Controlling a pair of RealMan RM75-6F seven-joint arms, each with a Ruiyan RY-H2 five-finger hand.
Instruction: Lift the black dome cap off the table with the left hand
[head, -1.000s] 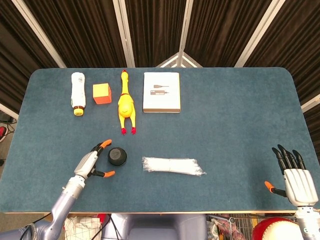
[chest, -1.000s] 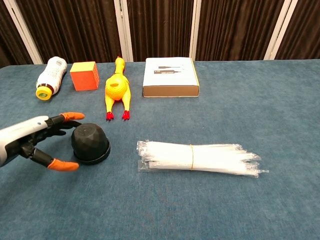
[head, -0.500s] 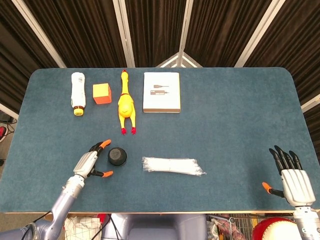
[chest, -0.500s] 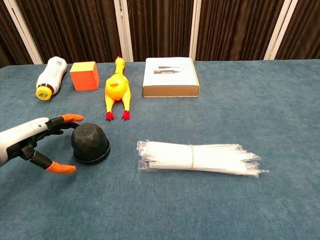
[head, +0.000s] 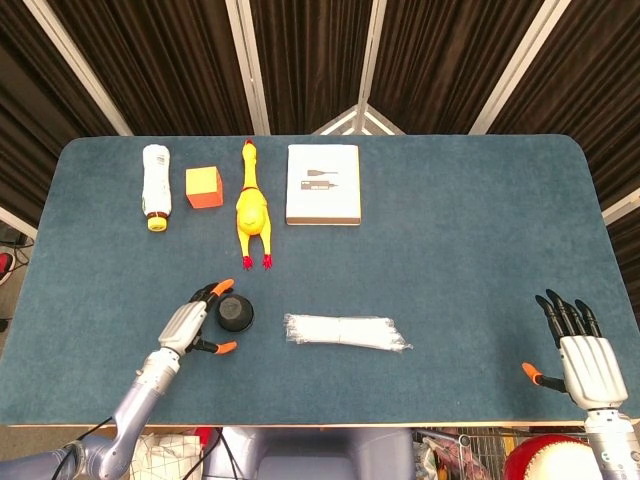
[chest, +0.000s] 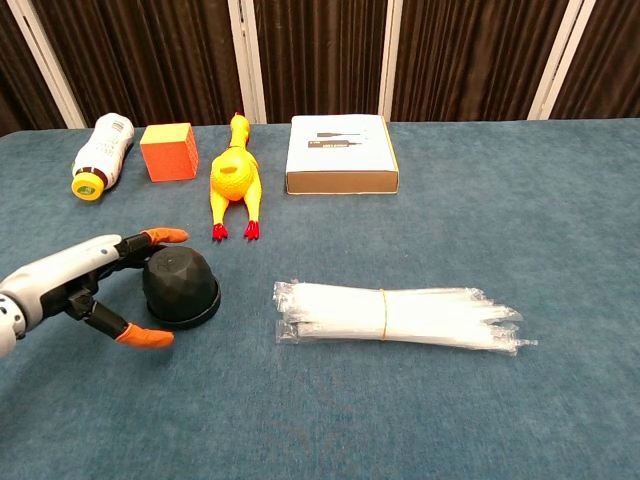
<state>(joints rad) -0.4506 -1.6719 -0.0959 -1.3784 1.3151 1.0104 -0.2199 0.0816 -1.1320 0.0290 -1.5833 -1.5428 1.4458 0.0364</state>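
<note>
The black dome cap (head: 236, 313) (chest: 180, 285) sits flat on the blue table, left of centre near the front. My left hand (head: 196, 320) (chest: 95, 283) lies just left of it with fingers spread around its left side: orange-tipped fingers (chest: 165, 236) reach behind the cap and the thumb tip (chest: 145, 339) lies in front of it. The fingers are close to the cap but do not grip it. My right hand (head: 583, 355) hovers at the front right corner, fingers spread, holding nothing.
A bundle of clear plastic sticks (head: 345, 332) lies right of the cap. Along the back stand a white bottle (head: 156, 186), an orange cube (head: 204, 187), a yellow rubber chicken (head: 251, 205) and a white box (head: 323, 184).
My left hand has shifted right, closer around the cap, with its fingers now reaching further behind it. The cap has not moved. The right hand drifted slightly to the left.
</note>
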